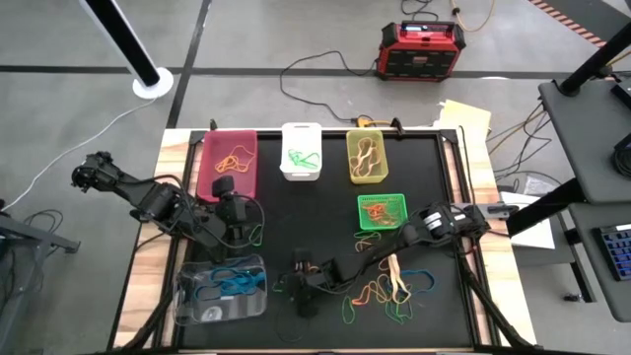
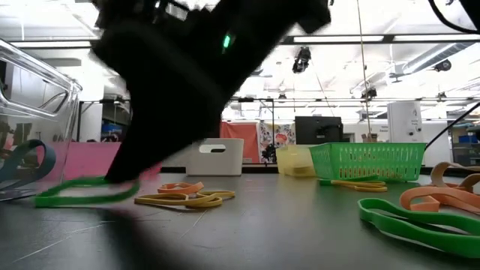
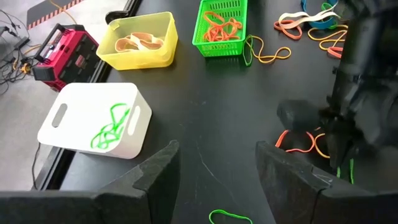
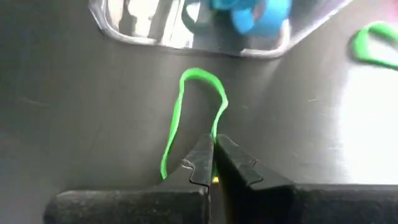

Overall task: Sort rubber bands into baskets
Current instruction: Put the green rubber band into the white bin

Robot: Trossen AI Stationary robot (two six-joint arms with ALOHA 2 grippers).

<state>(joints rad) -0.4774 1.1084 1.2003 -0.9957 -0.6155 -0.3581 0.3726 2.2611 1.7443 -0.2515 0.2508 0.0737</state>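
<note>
The right gripper (image 4: 211,163) is down on the black mat, its fingertips pressed together on one strand of a green rubber band (image 4: 186,106) that lies flat just beside the clear bin (image 4: 186,31) holding blue bands (image 4: 258,14). From above, this gripper (image 1: 304,286) sits near the table's front edge. The left gripper (image 3: 214,168) hovers with its fingers apart near the magenta-pink bin (image 1: 229,163). More loose bands (image 1: 389,288) lie scattered on the mat. The white bin (image 1: 301,151), yellow-green bin (image 1: 365,156) and green mesh basket (image 1: 382,211) stand behind.
</note>
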